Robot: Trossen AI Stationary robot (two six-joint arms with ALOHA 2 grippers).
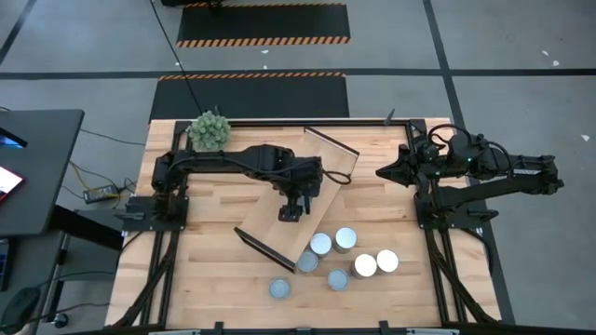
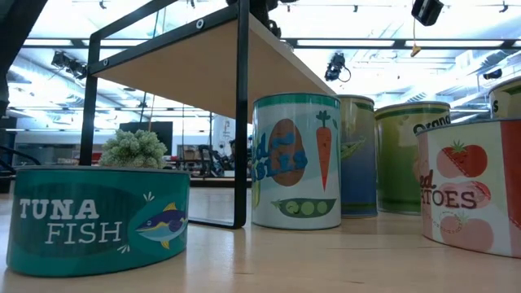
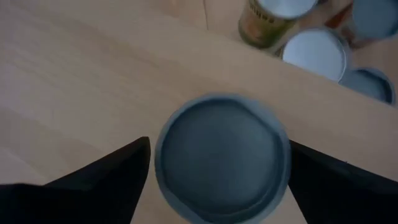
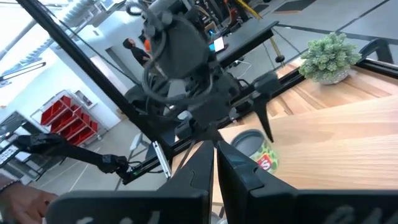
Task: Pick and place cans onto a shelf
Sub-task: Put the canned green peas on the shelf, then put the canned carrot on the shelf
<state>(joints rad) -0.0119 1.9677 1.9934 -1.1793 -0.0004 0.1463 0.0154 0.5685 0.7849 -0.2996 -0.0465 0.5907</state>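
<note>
the left gripper (image 3: 217,180) is hanging over the shelf (image 1: 265,219), fingers spread either side of an upright can (image 3: 221,158) standing on the board directly below. the right gripper (image 1: 384,171), pressed together, is waiting farther off; seven cans (image 1: 345,239) are clustering beside the shelf's end.

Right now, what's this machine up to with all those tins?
It is stacking cans onto a wooden shelf. The left gripper hangs over the shelf with its fingers spread on either side of a can standing on the board, not pressing it. Seven more cans wait on the table beside the shelf. The right gripper is shut and empty, waiting at the table's right side.
</note>
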